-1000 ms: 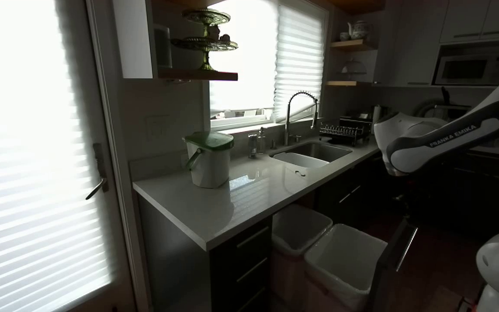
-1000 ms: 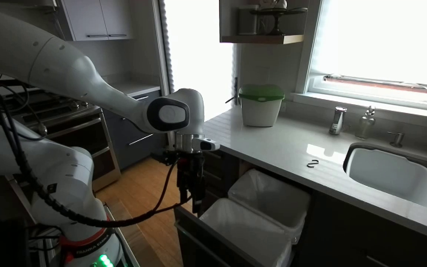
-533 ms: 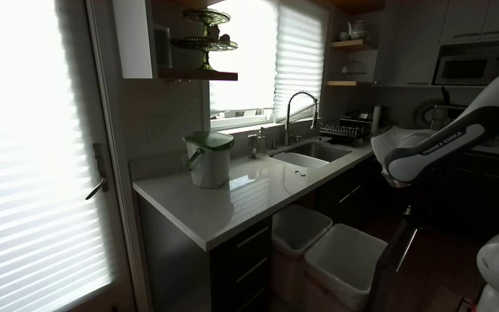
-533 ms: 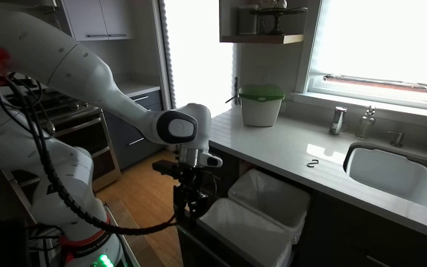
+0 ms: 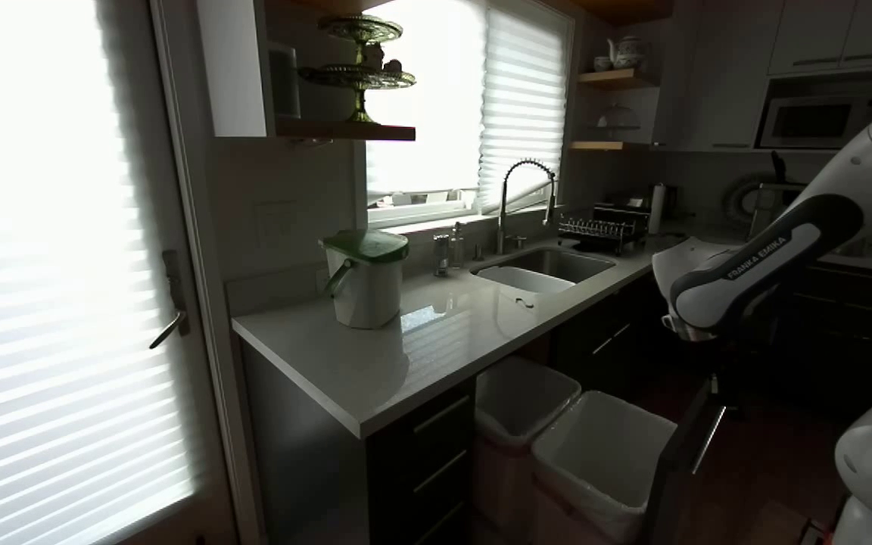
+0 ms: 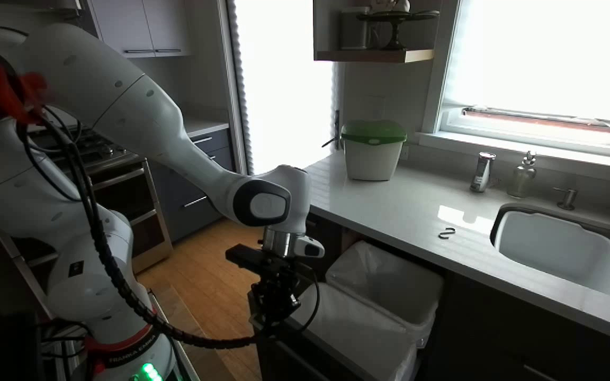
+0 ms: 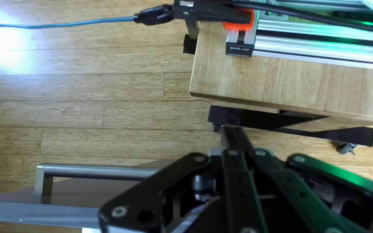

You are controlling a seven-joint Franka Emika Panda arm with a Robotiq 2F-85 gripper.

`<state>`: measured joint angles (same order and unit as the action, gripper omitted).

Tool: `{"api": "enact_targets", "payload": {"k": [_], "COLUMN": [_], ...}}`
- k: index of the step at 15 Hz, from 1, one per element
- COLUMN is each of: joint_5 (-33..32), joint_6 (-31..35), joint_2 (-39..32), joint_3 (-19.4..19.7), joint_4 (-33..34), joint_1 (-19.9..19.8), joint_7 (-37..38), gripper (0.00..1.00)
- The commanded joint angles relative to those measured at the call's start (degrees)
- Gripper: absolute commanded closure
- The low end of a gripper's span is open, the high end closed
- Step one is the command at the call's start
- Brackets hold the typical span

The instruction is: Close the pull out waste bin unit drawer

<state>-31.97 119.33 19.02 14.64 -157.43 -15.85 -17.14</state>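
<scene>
The pull out waste bin unit drawer stands pulled out from under the counter, with a dark front panel [image 5: 674, 454] and a metal bar handle [image 7: 99, 171]. Behind the panel sit two white-lined bins [image 6: 352, 328], visible in both exterior views. My gripper [image 7: 232, 129] is shut, its fingers together with nothing between them. In the wrist view the fingertips hang over the floor on the handle side of the drawer, and the linkage covers part of the handle. In an exterior view the gripper [image 6: 270, 323] is low by the panel's far top corner; whether it touches is unclear.
A wooden-topped cart [image 7: 287, 84] faces the drawer across a strip of floor. A black cable [image 6: 199, 344] loops from the arm past the gripper. On the counter [image 6: 416, 217] are a white bucket with a green lid [image 6: 373, 153] and an S-hook [image 6: 447, 233]; the sink [image 6: 559, 254] lies beyond.
My gripper has come down towards the drawer's front panel and turned, and its fingers have gone from open to shut. No movement of the drawer shows.
</scene>
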Motion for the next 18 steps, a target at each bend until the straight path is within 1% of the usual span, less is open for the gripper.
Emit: {"api": "enact_targets", "payload": {"k": [1, 8, 12, 15, 18], "joint_5": [3.58, 9.42, 10.65, 12.13, 14.31], "joint_6": [4.07, 9.84, 12.99, 15.34, 17.39], "joint_2": [-4.07, -10.25, -12.75, -14.04, -13.62], "joint_3": [1.29, 1.16, 0.95, 0.88, 1.07], "joint_4": [0.88, 2.46, 3.49, 3.96, 3.82], "joint_1": [1.09, 1.07, 0.85, 0.92, 1.08], "joint_7": [-2.37, -4.04, -3.77, -3.96, -4.74], "gripper": [1.00, 1.00, 1.00, 1.00, 1.00]}}
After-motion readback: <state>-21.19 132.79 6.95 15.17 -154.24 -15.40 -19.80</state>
